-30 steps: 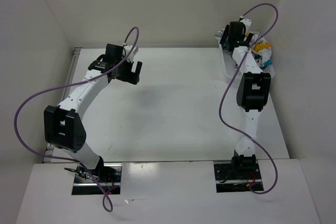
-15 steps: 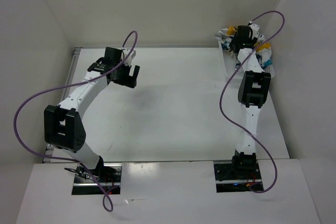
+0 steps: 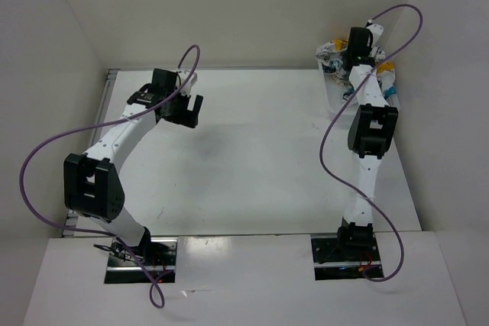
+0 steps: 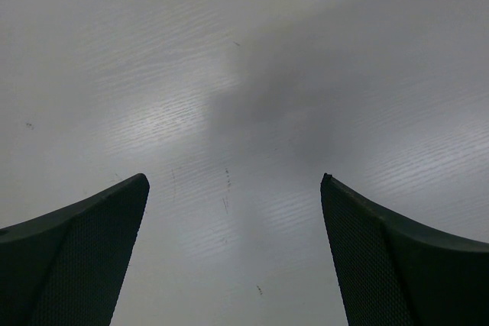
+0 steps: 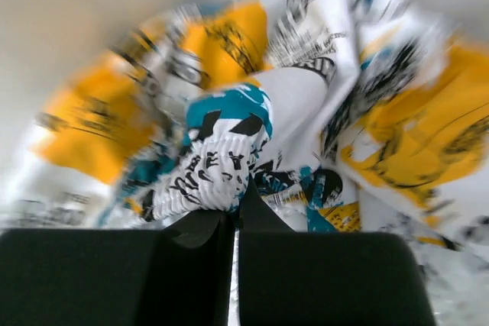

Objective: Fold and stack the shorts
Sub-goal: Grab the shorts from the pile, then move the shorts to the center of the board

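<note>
Overhead view of a white desk (image 3: 252, 166) enclosed by pale walls, with two white and black robot arms fixed at its near edge. A purple cable (image 3: 30, 166) loops from each arm.

The left arm (image 3: 114, 139) bends up and over the left half of the desk, its wrist near the far left. The left jaws are released and spread wide, hanging above bare desk surface and touching nothing. In the left wrist view, the two dark fingers (image 4: 76, 265) sit at the lower corners, well apart, with only the grey, faintly scuffed desk (image 4: 229, 74) between them.

The right arm (image 3: 372, 131) stretches straight out to the far right corner of the desk. There the shorts (image 3: 386, 82) lie in a crumpled heap against the walls, white fabric printed in teal, yellow-orange and black. The wrist of the right arm is over the heap and hides its middle.

In the right wrist view, which is blurred towards the edges, the shorts (image 5: 229, 124) fill almost the whole frame in rumpled folds. The right jaws are clenched, their black fingers (image 5: 321, 280) pressed together at the bottom centre. A small ridge of white, black-lettered fabric with a teal patch bunches up exactly where the tips meet, pinched between them.
</note>
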`<state>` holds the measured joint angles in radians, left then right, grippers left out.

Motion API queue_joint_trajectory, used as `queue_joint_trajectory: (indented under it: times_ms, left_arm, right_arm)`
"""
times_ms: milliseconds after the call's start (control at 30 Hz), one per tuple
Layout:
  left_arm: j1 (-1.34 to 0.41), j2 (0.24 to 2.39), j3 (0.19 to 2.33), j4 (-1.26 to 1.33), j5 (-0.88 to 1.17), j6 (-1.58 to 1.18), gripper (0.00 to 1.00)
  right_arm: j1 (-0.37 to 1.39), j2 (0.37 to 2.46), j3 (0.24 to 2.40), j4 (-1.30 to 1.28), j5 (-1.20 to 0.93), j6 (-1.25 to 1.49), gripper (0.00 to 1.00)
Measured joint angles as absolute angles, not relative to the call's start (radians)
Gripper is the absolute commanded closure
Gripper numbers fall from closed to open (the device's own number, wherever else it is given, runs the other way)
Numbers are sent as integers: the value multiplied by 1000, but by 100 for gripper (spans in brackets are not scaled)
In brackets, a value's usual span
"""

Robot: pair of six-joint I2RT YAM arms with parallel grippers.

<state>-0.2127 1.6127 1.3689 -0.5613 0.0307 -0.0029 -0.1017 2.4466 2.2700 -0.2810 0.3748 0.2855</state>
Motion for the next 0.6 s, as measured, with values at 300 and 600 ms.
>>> queue_joint_trajectory:
  times_ms: [300,600]
  left_arm:
    - [-213,1600,1375,-552,-9,-3,0]
    - [-213,1528,1397,-506,-92,-3,0]
  right_arm:
    - [10,2059,2172,-194,416,162,100]
    - [207,1930,2443,-179,364,82,100]
